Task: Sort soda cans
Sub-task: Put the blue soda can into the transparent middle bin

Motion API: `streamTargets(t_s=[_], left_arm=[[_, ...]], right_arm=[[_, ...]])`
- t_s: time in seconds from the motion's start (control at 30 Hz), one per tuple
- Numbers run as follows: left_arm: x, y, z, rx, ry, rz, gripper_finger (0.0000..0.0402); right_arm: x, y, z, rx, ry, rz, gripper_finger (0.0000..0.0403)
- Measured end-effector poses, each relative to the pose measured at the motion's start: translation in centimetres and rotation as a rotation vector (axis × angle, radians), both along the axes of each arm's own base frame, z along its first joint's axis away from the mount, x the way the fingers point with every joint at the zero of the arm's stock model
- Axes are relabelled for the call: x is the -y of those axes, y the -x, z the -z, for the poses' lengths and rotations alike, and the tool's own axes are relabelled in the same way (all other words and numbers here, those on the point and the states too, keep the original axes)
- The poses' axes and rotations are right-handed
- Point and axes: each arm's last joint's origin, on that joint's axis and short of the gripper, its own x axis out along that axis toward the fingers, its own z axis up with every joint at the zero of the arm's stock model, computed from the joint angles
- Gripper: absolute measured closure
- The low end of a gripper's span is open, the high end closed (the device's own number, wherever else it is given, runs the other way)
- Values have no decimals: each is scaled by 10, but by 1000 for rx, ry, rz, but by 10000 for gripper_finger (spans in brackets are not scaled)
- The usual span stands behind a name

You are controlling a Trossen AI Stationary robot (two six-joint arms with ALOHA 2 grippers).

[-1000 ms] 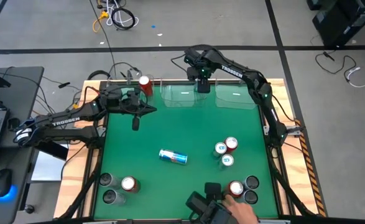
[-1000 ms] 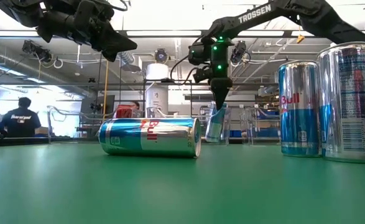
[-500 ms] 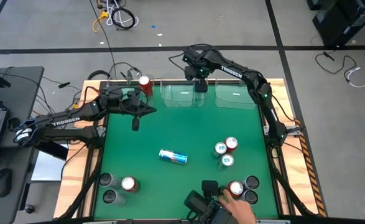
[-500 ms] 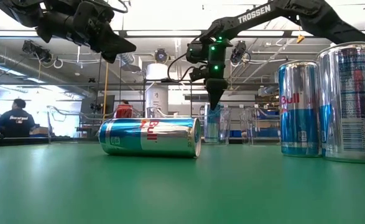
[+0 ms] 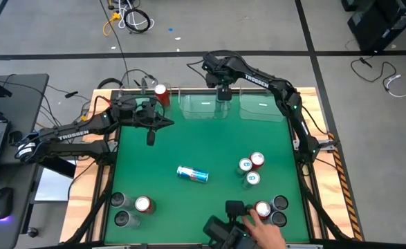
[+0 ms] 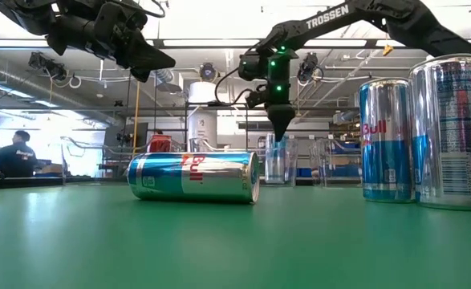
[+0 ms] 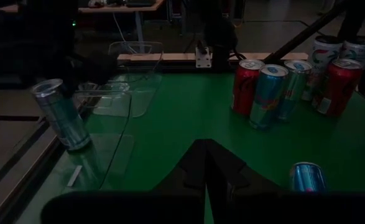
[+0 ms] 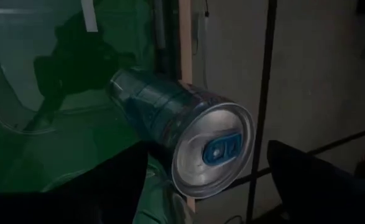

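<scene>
**Right gripper spread above a can at the far edge**

High view: the right gripper hangs over the middle clear bin at the table's far edge. The left gripper hovers over the far-left part of the green mat, fingers pressed together, holding nothing. A red can stands in the far-left bin. One blue-and-white can lies on its side mid-table with bare mat all around it. Three cans cluster right of centre; more stand at the near-left corner and the near-right corner, where a person's hand touches a red one.

Low view: the lying can has open mat in front of it. Two upright cans stand close on the right. The right gripper points down over a can in the bin behind.

Left wrist view: the closed fingers face open mat; a can stands tilted in a clear bin beside the table's edge.

Right wrist view: the fingers stand wide apart on either side of a blue-and-white can, which leans against the bin wall by the wooden rim; contact cannot be told.
</scene>
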Motion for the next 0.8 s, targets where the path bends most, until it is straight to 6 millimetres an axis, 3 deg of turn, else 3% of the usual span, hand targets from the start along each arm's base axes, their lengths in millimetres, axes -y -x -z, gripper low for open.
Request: streamTargets(t_s=[0.3, 0.63, 0.8], left_arm=[[0, 0, 0, 0, 1, 0, 394], [0, 0, 0, -2, 8, -1, 394], [2, 0, 2, -15, 18, 5, 394]], right_arm=[[-14, -2, -13, 14, 6, -29, 88], [-51, 1, -55, 39, 101, -55, 99], [-79, 7, -64, 167, -189, -9, 130]])
